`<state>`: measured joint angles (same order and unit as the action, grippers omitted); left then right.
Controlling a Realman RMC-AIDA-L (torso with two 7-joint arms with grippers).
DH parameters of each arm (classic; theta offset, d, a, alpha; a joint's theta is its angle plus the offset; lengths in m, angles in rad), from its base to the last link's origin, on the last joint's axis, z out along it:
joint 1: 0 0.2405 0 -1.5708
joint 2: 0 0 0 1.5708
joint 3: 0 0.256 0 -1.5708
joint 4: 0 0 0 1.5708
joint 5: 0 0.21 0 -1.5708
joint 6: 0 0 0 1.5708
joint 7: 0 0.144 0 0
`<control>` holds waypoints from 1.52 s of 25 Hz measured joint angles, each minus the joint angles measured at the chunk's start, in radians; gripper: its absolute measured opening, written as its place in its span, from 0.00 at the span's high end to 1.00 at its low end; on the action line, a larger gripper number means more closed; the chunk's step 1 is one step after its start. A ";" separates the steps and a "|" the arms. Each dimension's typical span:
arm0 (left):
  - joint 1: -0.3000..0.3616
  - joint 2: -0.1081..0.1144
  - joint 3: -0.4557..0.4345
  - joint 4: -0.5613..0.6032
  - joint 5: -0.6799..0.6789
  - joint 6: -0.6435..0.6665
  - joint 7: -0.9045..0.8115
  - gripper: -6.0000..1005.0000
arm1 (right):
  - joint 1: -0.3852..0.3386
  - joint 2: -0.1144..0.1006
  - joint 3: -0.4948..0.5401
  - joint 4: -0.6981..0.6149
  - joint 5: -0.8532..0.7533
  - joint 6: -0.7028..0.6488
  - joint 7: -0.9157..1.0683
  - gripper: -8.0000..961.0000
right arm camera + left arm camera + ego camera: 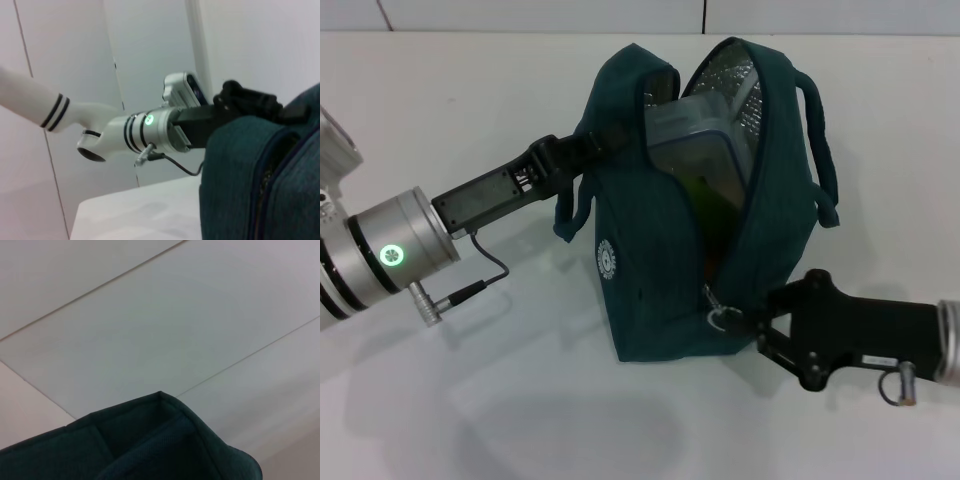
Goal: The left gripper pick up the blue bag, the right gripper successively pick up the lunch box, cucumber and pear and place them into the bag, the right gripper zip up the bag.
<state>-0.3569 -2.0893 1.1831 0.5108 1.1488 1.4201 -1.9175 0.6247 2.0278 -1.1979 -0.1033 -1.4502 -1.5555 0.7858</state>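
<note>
The blue bag [660,290] stands upright on the white table [470,90] with its top unzipped and wide open. My left gripper [588,150] is shut on the bag's left rim by the handle strap and holds it open. Inside the bag lies the clear lunch box [695,135], with something green [705,190] below it that may be the cucumber. I cannot make out the pear. My right gripper [762,322] is at the bag's near end, right beside the metal zipper pull ring [723,318]. The bag also shows in the left wrist view [150,445] and the right wrist view [240,175].
The bag's second handle [820,150] hangs off its right side. A cable [485,275] loops from my left wrist above the table. In the right wrist view my left arm [125,132] reaches to the bag's far rim.
</note>
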 joint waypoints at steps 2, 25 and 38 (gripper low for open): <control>0.000 0.000 -0.002 0.000 0.000 0.001 -0.001 0.93 | -0.026 0.000 0.000 -0.031 0.000 -0.018 0.003 0.98; -0.007 0.002 -0.005 0.000 -0.004 0.028 0.054 0.92 | -0.039 0.000 -0.006 -0.090 0.147 -0.122 -0.018 0.97; 0.009 0.005 -0.033 0.000 -0.026 0.073 0.179 0.40 | -0.006 0.000 -0.035 -0.122 0.211 -0.119 -0.010 0.97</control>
<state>-0.3481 -2.0845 1.1499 0.5104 1.1225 1.4927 -1.7384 0.6189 2.0277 -1.2325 -0.2256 -1.2395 -1.6744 0.7757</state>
